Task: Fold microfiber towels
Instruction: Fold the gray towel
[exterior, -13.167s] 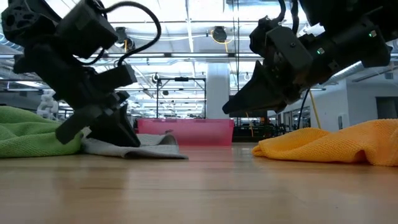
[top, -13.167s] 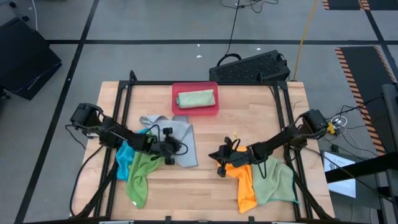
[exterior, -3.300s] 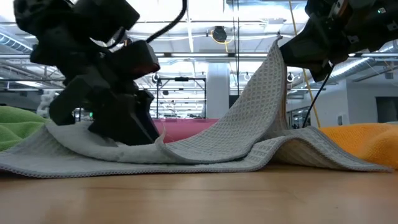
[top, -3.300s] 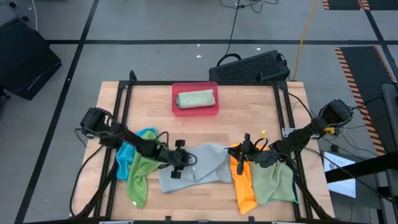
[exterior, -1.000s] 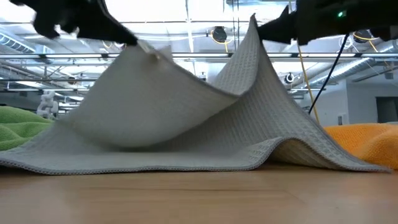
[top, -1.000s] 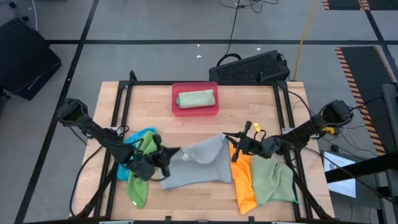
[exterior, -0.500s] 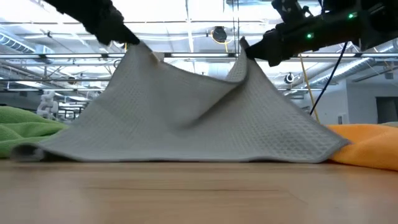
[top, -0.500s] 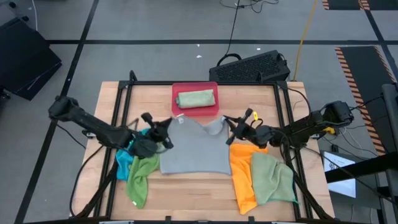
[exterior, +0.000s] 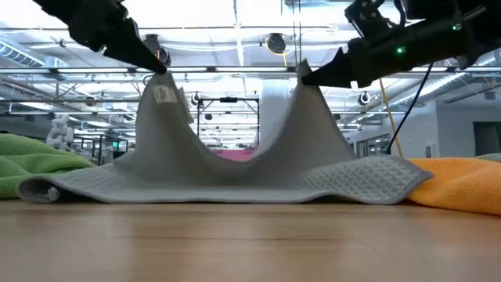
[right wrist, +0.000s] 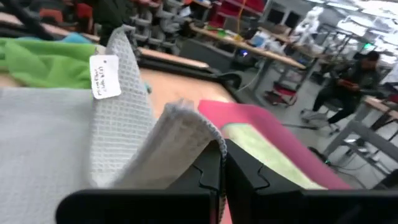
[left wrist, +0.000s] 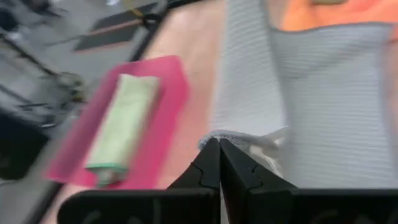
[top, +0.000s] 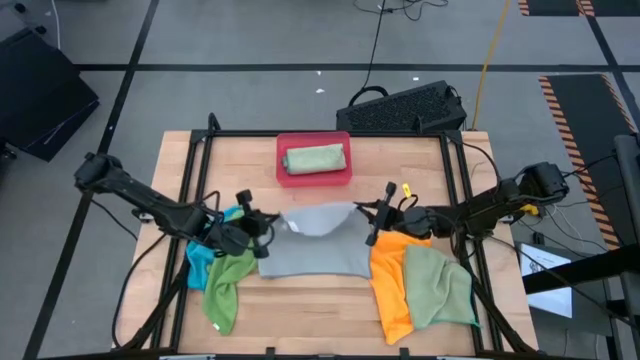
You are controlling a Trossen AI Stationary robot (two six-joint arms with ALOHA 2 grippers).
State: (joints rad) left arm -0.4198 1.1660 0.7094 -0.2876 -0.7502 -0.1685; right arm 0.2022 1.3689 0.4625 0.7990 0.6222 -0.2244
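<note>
A light grey microfiber towel (top: 318, 245) lies mid-table with its near edge (exterior: 219, 196) on the wood. Its far edge is held up at both corners and sags between them. My left gripper (top: 266, 226) is shut on the left far corner, which carries a white label (exterior: 164, 95). My right gripper (top: 369, 222) is shut on the right far corner. Blue (top: 203, 250) and green (top: 226, 285) towels lie heaped at the left. Orange (top: 390, 285) and pale green (top: 437, 287) towels lie at the right. My left gripper pinches the grey towel's left far corner (left wrist: 214, 137) between its two fingertips, coming from the table's left and slanting slightly down. The corner is lifted clear and the cloth hangs from it down to the table. My right gripper pinches the right far corner (right wrist: 198, 127) between its fingertips, level, from the table's right. That corner is raised too, with cloth draping below it onto the table.
A pink-red tray (top: 285, 150) with a folded pale green towel (top: 315, 158) stands at the table's far middle, just beyond the raised edge. A black frame rail (top: 200, 170) runs along the table's sides. Bare wood shows near the front edge (top: 310, 315).
My left gripper has swung its corner up, and my right gripper has kept its corner raised. The towel, crumpled at the left much earlier, now lies spread out, its near part flat on the table and its held edge sagging in the middle.
</note>
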